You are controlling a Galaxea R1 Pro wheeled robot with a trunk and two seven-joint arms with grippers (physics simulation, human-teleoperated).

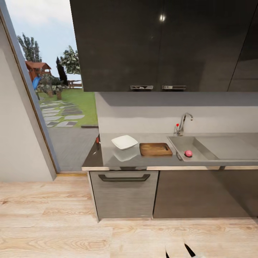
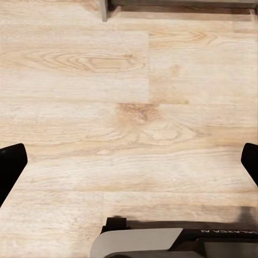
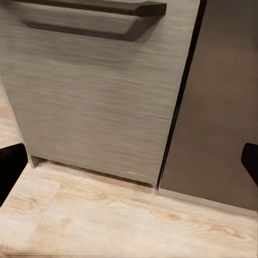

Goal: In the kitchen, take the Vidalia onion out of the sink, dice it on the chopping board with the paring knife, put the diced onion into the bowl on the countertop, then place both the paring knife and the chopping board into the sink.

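Observation:
The pinkish Vidalia onion (image 1: 188,153) lies in the front left corner of the grey sink (image 1: 200,147), whose chrome tap (image 1: 183,123) has a red knob. Left of the sink, on the grey countertop (image 1: 107,157), the brown chopping board (image 1: 155,149) lies flat, and the white bowl (image 1: 124,142) stands to its left. A small red-and-dark thing (image 1: 97,140) at the countertop's far left edge may be the paring knife; it is too small to tell. My left gripper (image 2: 129,166) is open over the wooden floor. My right gripper (image 3: 129,166) is open, facing the cabinet front.
Dark wall cabinets (image 1: 161,43) hang above the worktop. Below it are a grey drawer front with a long dark handle (image 1: 124,177) and a darker door (image 1: 200,193). A glass door (image 1: 53,89) to a garden stands left. Light wooden floor (image 1: 71,229) separates me from the cabinets.

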